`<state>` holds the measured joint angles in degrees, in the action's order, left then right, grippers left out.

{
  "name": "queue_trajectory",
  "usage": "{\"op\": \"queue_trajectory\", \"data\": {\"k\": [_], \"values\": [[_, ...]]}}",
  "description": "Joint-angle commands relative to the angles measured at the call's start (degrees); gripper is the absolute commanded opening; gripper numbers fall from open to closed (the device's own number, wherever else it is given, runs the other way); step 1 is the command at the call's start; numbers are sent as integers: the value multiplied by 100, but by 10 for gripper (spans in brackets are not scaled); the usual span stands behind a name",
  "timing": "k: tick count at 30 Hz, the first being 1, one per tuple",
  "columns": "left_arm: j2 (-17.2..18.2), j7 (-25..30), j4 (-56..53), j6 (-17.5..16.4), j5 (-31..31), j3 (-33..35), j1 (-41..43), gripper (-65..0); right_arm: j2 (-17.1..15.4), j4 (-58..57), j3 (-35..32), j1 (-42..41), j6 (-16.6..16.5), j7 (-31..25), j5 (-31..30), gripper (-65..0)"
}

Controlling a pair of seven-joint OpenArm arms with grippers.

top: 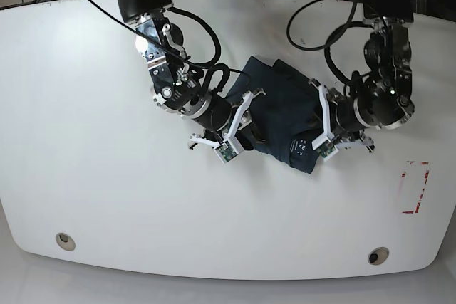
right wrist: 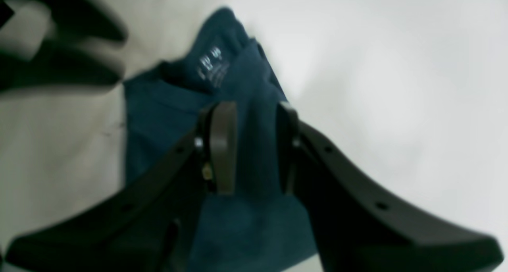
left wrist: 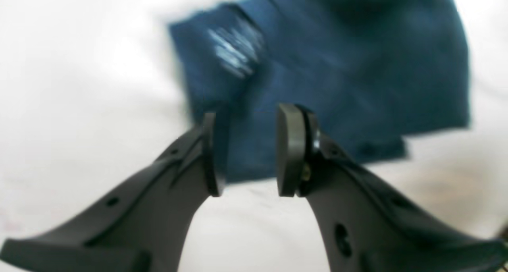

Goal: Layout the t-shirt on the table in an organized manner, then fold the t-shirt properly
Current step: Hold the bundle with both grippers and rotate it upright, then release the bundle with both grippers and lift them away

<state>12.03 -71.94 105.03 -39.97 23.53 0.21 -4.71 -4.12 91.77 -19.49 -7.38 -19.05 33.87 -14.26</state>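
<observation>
The dark navy t-shirt (top: pixel 281 122) lies as a folded bundle in the middle of the white table (top: pixel 107 176), with its pale neck print (top: pixel 303 149) facing up near the front corner. My left gripper (top: pixel 322 122) hangs at the bundle's right edge. In the left wrist view the left gripper (left wrist: pixel 250 153) is open, with the t-shirt (left wrist: pixel 337 65) just beyond its fingertips and nothing between them. My right gripper (top: pixel 235 122) is over the bundle's left edge. The right gripper (right wrist: pixel 256 145) has its jaws apart above the t-shirt (right wrist: pixel 158 117), with cloth showing through the gap.
A red-outlined rectangle (top: pixel 415 186) is marked near the table's right edge. Two round grommet holes (top: pixel 65 240) (top: pixel 377 255) sit near the front edge. Black cables (top: pixel 313 26) trail from both arms along the back of the table.
</observation>
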Motion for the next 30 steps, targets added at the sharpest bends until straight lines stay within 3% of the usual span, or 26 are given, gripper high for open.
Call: {"op": "queue_trajectory", "data": {"k": [1,9,14,21,30], "values": [[-56,183,77,-3,60,-16,115,-467,12,-548,-166,-383,10,-587,-64,-490],[-214,711,-169,-3,43,-16,739,-467,-14,-1814,-271,-524,2,-1615,-55,-490],[-179,1159,-1066,-3,43,10,783,-465,-357,-2122,-289,-418,-7,-1976,-55,-490],[-65,1396,-2156,-3,43,10,361,-465,-770,-1796,-192,109,2,-1985,-82,-490],[23,1519,-2701,-3,43,19,-158,-465,-806,-1023,63,988,28,-1941,-99,-490]]}}
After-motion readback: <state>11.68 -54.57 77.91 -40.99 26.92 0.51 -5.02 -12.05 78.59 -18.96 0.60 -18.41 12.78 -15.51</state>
